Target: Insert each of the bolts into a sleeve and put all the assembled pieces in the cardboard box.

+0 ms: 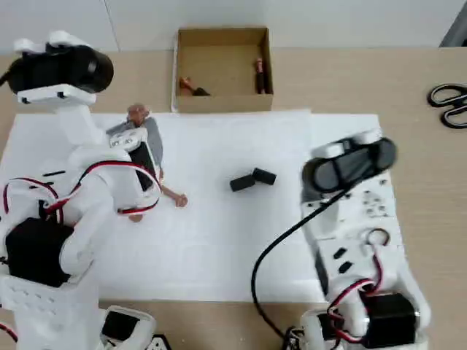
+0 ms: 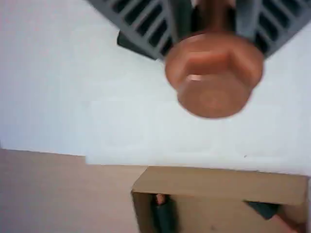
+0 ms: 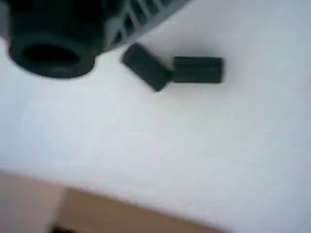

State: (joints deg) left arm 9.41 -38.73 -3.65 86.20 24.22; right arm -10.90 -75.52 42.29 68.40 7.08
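Note:
My left gripper [image 2: 214, 22] is shut on a copper bolt [image 2: 214, 73], whose wide head points toward the cardboard box [image 2: 218, 184]. In the high view this bolt [image 1: 136, 113] sits at the gripper's tip, over the far left of the white sheet. My right gripper [image 3: 58, 29] is shut on a black sleeve [image 3: 48, 51], open end showing. Two more black sleeves [image 1: 253, 179] lie touching at the sheet's middle; both sleeves [image 3: 146, 65] lie beside the held one. A loose bolt [image 1: 175, 198] lies beside the left arm. The box [image 1: 223, 38] holds two assembled pieces [image 1: 259, 75].
The white sheet [image 1: 219, 248] covers most of the tan table. Scissors [image 1: 449, 102] lie at the far right edge. The right arm [image 1: 350, 164] stands over the sheet's right side, a black cable [image 1: 277, 248] trailing from it.

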